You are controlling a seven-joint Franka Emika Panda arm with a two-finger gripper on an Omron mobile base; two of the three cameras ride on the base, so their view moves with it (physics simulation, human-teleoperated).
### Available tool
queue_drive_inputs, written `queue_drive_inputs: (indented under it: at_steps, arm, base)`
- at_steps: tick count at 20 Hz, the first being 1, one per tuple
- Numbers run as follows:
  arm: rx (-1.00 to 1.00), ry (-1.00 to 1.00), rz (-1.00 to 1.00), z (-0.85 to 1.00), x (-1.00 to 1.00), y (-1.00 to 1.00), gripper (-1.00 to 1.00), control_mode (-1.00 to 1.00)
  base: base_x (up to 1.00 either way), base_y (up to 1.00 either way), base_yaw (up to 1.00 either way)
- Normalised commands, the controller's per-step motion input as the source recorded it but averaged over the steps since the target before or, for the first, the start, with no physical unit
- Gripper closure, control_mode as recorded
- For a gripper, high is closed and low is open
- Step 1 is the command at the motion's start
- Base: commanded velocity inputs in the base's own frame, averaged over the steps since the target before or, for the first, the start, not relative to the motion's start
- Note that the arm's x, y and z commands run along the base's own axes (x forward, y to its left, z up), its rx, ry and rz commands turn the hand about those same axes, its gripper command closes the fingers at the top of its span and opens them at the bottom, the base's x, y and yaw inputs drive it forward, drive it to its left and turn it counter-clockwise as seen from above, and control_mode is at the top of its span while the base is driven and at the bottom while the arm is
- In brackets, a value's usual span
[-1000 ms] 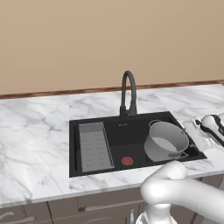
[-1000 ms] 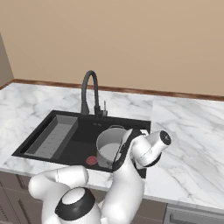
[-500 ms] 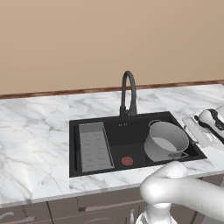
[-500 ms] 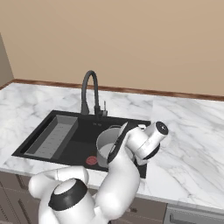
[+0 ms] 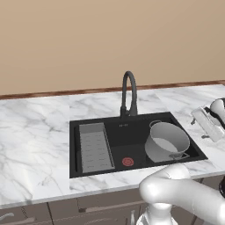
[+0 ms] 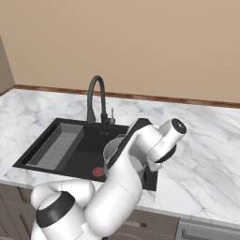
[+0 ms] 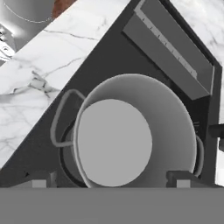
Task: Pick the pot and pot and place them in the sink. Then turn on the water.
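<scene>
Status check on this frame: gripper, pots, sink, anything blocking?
Gripper open, empty, above the grey pot. Pot upright in the sink, right side. Faucet dry. Nothing blocking.

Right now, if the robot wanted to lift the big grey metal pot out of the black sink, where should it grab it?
Probably the rim of the grey metal pot, from straight above: it stands upright and open-topped in the black sink, and its thin wall would fit between the open gripper. The loop side handles look small and harder to pinch.
</scene>
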Motion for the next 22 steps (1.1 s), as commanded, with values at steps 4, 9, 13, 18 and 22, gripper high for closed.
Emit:
queue_drive_inputs:
  at_steps: [4,9,13,18,22]
  arm:
    - [0.0,0.0,0.0,0.7,-0.26,0.0,-1.0,-1.0]
    - [0.0,0.0,0.0,0.61,-0.1,0.09,-1.0,-1.0]
    - [0.0,0.0,0.0,0.43,0.0,0.22,-1.0,-1.0]
    - [0.04,0.0,0.01,0.1,-0.04,0.11,-1.0,-1.0]
    - [0.08,0.0,0.07,0.01,-0.04,0.06,-1.0,-1.0]
  base:
    - [0.0,0.0,0.0]
    - [0.0,0.0,0.0]
    - [0.0,0.0,0.0]
    - [0.0,0.0,0.0]
    - [0.0,0.0,0.0]
